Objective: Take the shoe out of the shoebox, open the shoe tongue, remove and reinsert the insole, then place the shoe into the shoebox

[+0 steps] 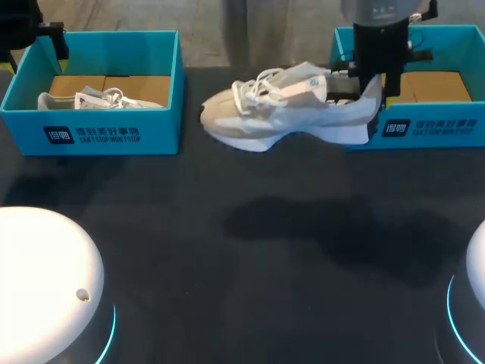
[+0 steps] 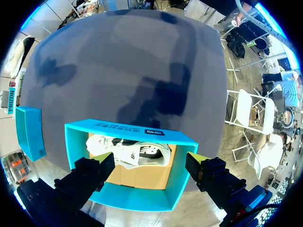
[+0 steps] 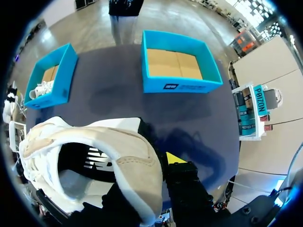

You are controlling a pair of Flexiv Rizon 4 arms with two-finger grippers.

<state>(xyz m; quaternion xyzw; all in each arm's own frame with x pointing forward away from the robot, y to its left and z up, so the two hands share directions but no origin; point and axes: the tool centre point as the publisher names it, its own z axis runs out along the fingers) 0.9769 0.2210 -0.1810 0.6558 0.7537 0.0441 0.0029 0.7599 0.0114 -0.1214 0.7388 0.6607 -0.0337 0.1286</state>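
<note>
Right jaws are clamped on the heel of the shoe (image 1: 280,110), hanging it over the desk (image 1: 242,250) beside its shoebox (image 1: 428,127). Left jaws wide open, empty. I'd lower it flat, sole down, before going for the tongue.

Two shoeboxes stand along the far side of the surface (image 1: 242,288), well apart: the left shoebox (image 1: 114,135) at the far left, the right shoebox (image 1: 432,129) at the far right. A second shoe (image 1: 91,98) lies in the left shoebox, and the left gripper (image 2: 152,163) hangs above that box, its fingers spread with the box under the gap between them. Between the two boxes the shoe (image 1: 280,114) is raised off the surface, toe toward the left shoebox, heel in front of the right shoebox's left corner. The right gripper (image 1: 371,80) is at the heel, one finger inside the collar and one outside, both touching. A left base (image 1: 38,280) and a right base (image 1: 474,288) sit at the near corners
</note>
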